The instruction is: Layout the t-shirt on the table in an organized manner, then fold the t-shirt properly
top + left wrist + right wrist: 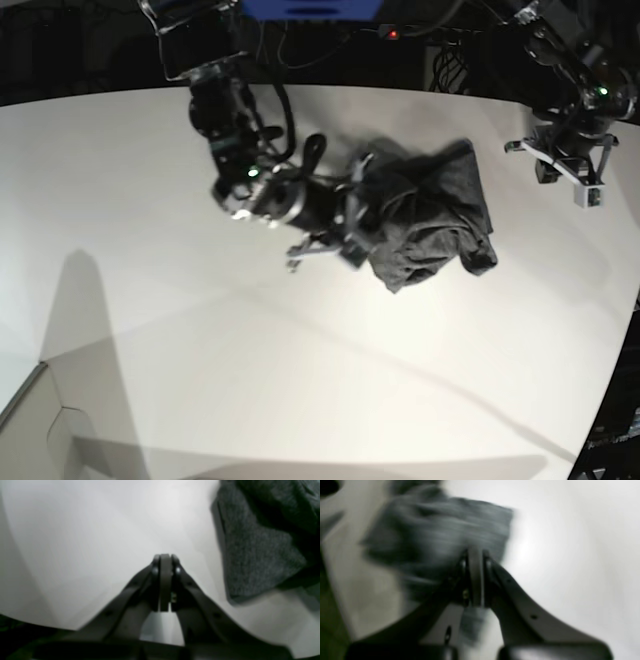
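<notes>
Right gripper (475, 555) is sitting pressed together at the blurred t-shirt (430, 225); whether cloth is pinched is unclear. Left gripper (164, 558) is hanging closed, empty, over the table (300, 380).

The t-shirt (430, 220) lies bunched on the table (200, 330), toward the far side, a little right of centre in the base view. The right gripper (352, 232) sits at its left edge, over the cloth. The left gripper (570, 175) hangs well apart, off to the shirt's right, near the table's edge.
</notes>
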Tool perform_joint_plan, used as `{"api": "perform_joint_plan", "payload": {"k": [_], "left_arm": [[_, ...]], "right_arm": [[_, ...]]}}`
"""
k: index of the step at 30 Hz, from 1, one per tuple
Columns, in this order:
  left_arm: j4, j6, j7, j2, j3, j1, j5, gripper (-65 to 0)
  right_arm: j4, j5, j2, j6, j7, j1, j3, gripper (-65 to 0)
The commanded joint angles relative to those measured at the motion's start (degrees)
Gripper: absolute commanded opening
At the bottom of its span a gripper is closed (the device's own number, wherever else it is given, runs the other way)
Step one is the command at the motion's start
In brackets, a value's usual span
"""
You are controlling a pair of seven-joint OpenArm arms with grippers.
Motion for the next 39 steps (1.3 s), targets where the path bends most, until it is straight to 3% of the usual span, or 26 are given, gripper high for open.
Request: {"api": "perform_joint_plan", "payload": {"k": [1, 6, 11, 16, 20, 25, 28, 35, 39], "left_arm": [[1.10, 0.07, -0.95, -0.70, -0.03, -0.29, -0.79, -65.0], [1.10, 0.07, -0.95, -0.78, -2.41, 0.67, -0.79, -65.0], [1.10, 0.07, -0.95, -1.14, -6.45, 0.23, -0.79, -65.0], [0.66, 0.07, -0.95, -3.33, -7.33, 0.23, -0.79, -65.0], [1.02, 0.07, -0.95, -3.33, -8.21, 0.32, -0.88, -64.7], [1.19, 0.07, -0.95, -3.07, -8.21, 0.58, -0.97, -64.6], [3.04, 0.07, 0.98, -3.07, -8.21, 0.76, -4.75, -64.6], [12.44, 0.07, 13.82, -2.63, -7.86, -0.29, -21.36, -64.5], [12.62, 0.07, 17.07, 0.27, -7.77, -2.49, -25.05, -60.7]], "right_arm": [[1.11, 0.99, 0.29, 0.19, 1.65, 0.91, -2.43, -65.0], [4.80, 1.08, 3.72, 0.19, 2.09, 0.12, -14.92, -65.0], [7.53, 1.08, 6.09, 0.19, 2.09, -0.23, -19.84, -65.0], [7.88, 1.08, 5.65, 0.19, 1.73, 0.03, -13.60, -65.0], [7.26, 0.99, 1.52, 0.19, 1.65, 0.03, -5.95, -65.0], [3.83, 0.99, 0.03, 0.19, 1.73, 0.65, -5.60, -65.0], [1.72, 0.99, -0.06, 0.19, 1.91, 0.56, -7.09, -65.0], [0.23, 0.99, 0.03, 0.19, 1.73, 0.47, -7.01, -65.0], [1.55, 0.90, 3.98, 0.19, 1.65, 0.47, -5.34, -65.0]]}}
